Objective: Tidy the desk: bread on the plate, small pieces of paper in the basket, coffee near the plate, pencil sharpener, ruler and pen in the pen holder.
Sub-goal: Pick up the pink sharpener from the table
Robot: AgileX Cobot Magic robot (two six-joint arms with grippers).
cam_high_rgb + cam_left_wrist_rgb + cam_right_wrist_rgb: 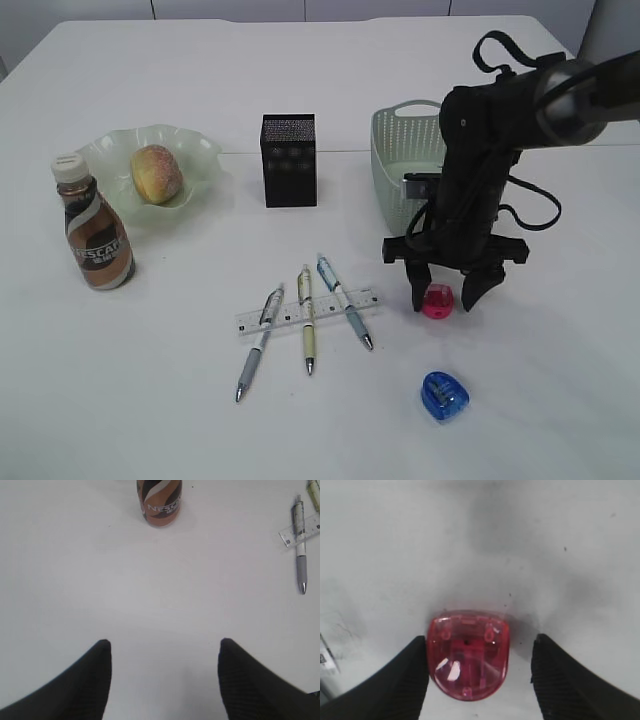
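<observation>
Our right end effector [443, 297] hangs open around the red pencil sharpener [468, 654], one finger on each side, not squeezing yet. The sharpener sits near the bench's [150, 400] front right corner. It looks small, light, hard and slippery, so we should pinch its flat sides. Our left end effector [165, 647] is open and empty.

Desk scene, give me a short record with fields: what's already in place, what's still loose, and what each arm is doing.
bread: on the plate, bread resting in it
coffee: bottle upright beside the plate
pen holder: upright, contents not visible
basket: contents not visible
loose: three pens lying across the ruler; blue sharpener
right gripper: jaws open, straddling the red sharpener
left gripper: jaws open over bare desk
</observation>
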